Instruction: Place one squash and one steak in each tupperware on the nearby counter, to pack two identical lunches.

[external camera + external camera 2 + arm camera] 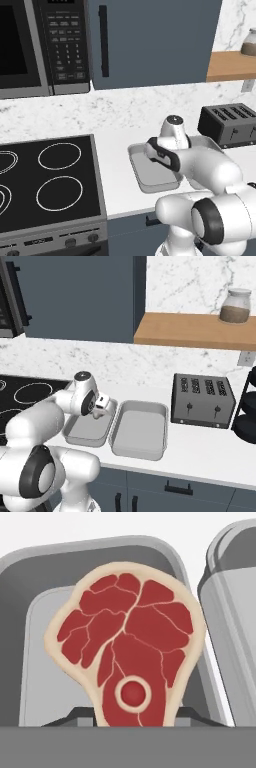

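Two grey containers sit side by side on the white worktop, near its front edge, between the stove and the toaster. The left container lies next to the stove; the right container lies beside it, their long rims almost touching.

The gripper hangs over the left container, pointing down into it. In the hand view, the steak stands between the two finger tips, with its red, cream-edged face toward the camera. The pincer is narrowed onto the lower end of the steak and holds it. Behind the steak, the bare floor of the left container is visible, and the rim of the right container runs along one side.

Step in hand: placing a steak into the left container. The steak appears to be clear of the container floor, but the hand view does not show the gap plainly, so the height is uncertain. Both containers look empty in the base views. No squash is visible on this part of the worktop.

Next move, as judged: lower the steak until it is just above the floor, well inside the rim. Then open the fingers and lift the hand straight up. Leave room in the container for a squash beside the steak.
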